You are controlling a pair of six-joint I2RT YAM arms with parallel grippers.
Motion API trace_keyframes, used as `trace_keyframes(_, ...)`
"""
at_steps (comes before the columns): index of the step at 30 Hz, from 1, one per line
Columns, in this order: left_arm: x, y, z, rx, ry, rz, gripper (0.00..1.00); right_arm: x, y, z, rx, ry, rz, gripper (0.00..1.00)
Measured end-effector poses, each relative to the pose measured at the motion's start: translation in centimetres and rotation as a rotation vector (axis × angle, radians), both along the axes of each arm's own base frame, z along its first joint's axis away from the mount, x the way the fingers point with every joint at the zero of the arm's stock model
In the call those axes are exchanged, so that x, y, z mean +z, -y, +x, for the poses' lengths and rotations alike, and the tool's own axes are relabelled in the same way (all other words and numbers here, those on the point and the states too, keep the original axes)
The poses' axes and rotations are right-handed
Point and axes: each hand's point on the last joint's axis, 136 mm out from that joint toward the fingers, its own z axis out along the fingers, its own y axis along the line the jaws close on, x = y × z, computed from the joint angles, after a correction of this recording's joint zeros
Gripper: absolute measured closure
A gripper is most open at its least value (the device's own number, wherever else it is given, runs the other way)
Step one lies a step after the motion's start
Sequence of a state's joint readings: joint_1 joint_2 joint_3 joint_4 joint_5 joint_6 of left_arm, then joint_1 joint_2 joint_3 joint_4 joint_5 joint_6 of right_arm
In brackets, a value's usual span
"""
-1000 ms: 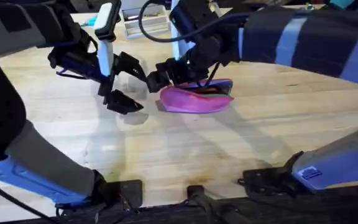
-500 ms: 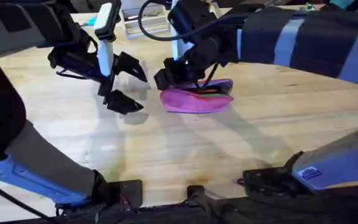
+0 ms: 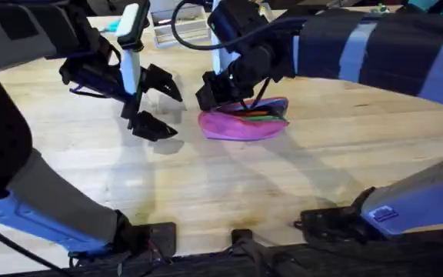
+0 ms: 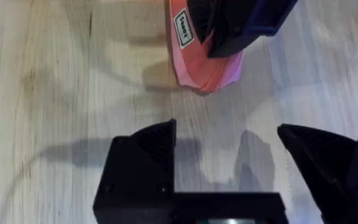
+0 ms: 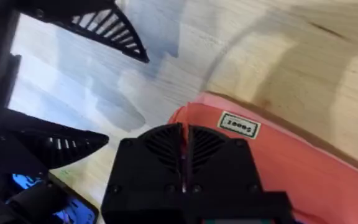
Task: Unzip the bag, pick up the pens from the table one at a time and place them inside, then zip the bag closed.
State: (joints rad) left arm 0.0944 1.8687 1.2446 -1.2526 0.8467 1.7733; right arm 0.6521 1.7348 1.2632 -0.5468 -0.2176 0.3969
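Observation:
The pink bag (image 3: 241, 125) lies on the table (image 3: 229, 185) at mid-back, its orange-red zipper gaping along the top. A green pen (image 3: 261, 115) shows inside the mouth. My right gripper (image 3: 212, 92) hovers over the bag's left end; in the right wrist view its fingers (image 5: 166, 146) are pressed together on a thin reddish sliver at the zipper's end, above the bag (image 5: 291, 174) and its white label (image 5: 238, 126). My left gripper (image 3: 157, 105) stands open just left of the bag, holding nothing. In the left wrist view the left gripper (image 4: 229, 152) faces the bag's end (image 4: 197, 68).
A clear plastic box (image 3: 177, 31) stands at the table's back edge behind the left arm. Bare wood stretches in front of the bag toward the arm bases and off to the right.
My right gripper has shifted a little right and back, from just beyond the bag's left end to over it. The left gripper has stayed put and open.

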Motion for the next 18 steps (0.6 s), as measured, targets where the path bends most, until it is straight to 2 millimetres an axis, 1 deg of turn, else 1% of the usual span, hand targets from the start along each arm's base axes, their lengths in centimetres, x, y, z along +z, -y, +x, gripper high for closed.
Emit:
trace_keyframes(3,0.0,0.0,0.0,0.0,0.0,0.0,0.007,0.4,-0.2,0.2,0.0,0.008,0.006,0.971)
trace_keyframes(6,0.0,0.0,0.0,0.0,0.0,0.0,0.008,1.3,-0.4,0.6,0.0,0.025,0.019,0.971)
trace_keyframes(7,0.0,0.0,0.0,0.0,0.0,0.0,0.008,2.5,-0.5,0.6,0.0,0.048,0.037,0.971)
trace_keyframes(11,0.1,0.1,0.0,0.003,-0.001,-0.009,0.007,4.1,-0.3,0.4,0.0,0.074,0.054,0.971)
trace_keyframes(18,1.2,0.9,0.4,0.027,0.006,-0.087,0.007,4.4,-0.1,0.4,-0.003,0.082,0.054,0.97)
